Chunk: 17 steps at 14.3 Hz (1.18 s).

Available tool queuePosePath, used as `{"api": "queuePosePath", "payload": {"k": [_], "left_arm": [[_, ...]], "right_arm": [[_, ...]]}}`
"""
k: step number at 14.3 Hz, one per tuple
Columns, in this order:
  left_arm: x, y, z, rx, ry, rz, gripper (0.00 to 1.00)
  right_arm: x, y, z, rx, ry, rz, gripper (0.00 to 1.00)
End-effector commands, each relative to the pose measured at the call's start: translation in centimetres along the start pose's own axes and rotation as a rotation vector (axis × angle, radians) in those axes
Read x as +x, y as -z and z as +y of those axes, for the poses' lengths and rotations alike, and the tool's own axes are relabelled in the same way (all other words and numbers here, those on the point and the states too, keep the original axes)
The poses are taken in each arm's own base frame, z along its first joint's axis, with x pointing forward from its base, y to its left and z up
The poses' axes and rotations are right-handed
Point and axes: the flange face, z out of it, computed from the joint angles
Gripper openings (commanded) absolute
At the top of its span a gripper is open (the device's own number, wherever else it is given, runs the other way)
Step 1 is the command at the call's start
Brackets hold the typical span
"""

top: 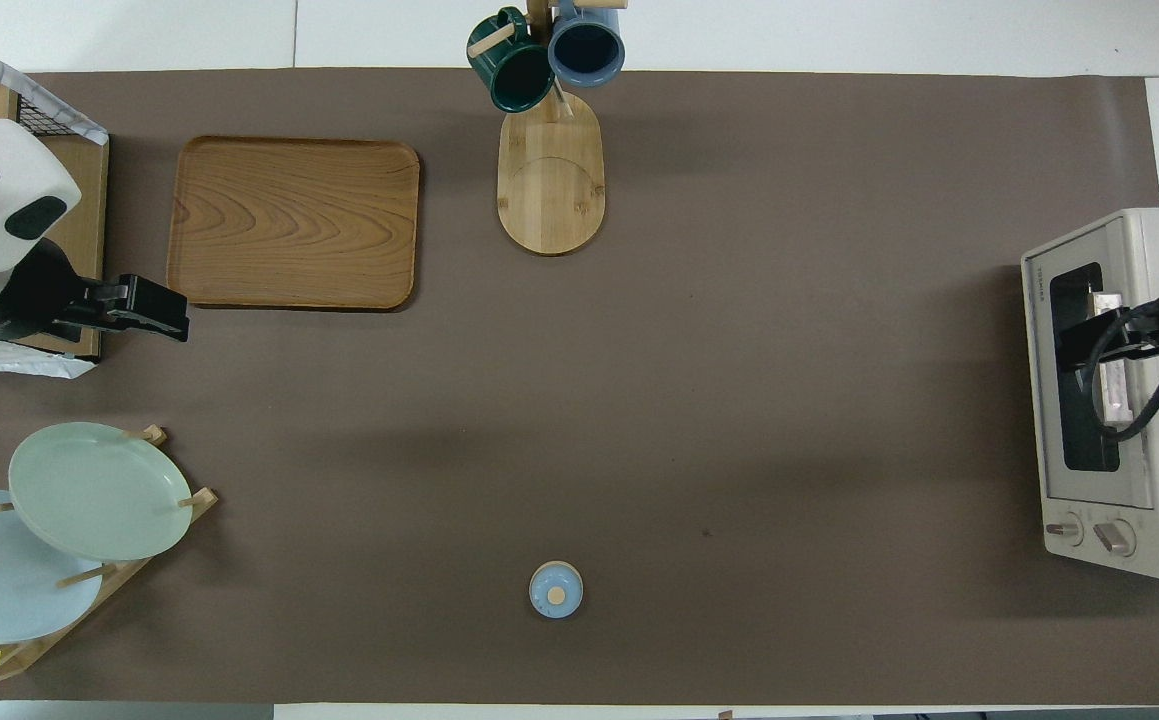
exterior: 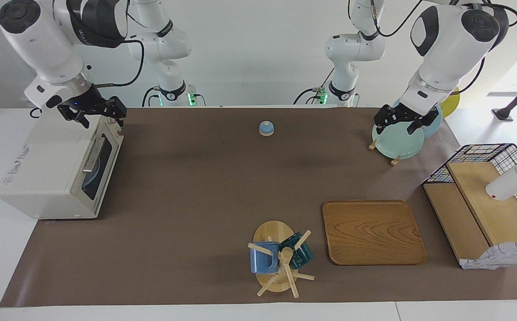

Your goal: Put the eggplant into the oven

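Observation:
The cream-white oven (exterior: 48,169) (top: 1139,250) stands at the right arm's end of the table. Its dark glass door is closed and the metal bar handle (exterior: 93,154) lies across it. The eggplant is out of view in both views. My right gripper (exterior: 98,117) (top: 1089,345) hangs open over the oven's top edge above the door, holding nothing. At the left arm's end, my left gripper (exterior: 403,125) (top: 154,310) waits open and empty over the pale green plate (exterior: 396,142).
A small blue bell (exterior: 266,128) sits near the robots. A mug tree (exterior: 280,258) with two mugs and a wooden tray (exterior: 372,232) lie farther out. The plate rack and a wood-and-wire rack (exterior: 485,209) with a white bottle (exterior: 510,183) fill the left arm's end.

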Motion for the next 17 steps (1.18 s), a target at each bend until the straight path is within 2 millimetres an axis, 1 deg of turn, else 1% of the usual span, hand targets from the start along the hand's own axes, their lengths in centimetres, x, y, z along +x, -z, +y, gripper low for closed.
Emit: {"api": "queuePosePath", "payload": {"k": [1,5,7,9,17], "left_arm": [[-0.39,0.36,-0.23,-0.010,0.005,0.013,1.00],[-0.39,0.36,-0.23,-0.010,0.005,0.013,1.00],[-0.39,0.36,-0.23,-0.010,0.005,0.013,1.00],[-0.39,0.36,-0.23,-0.010,0.005,0.013,1.00],[-0.39,0.36,-0.23,-0.010,0.005,0.013,1.00]], "right_arm": [[0.47,0.18,0.37,0.012,0.006,0.011,1.00],[0.58,0.49,-0.13,0.012,0.010,0.023,1.00],[0.53,0.56,-0.13,0.012,0.007,0.025,1.00],[0.47,0.55,0.37,0.013,-0.003,0.026,1.00],[0.64,0.69,0.21,0.012,-0.001,0.040,1.00]]}}
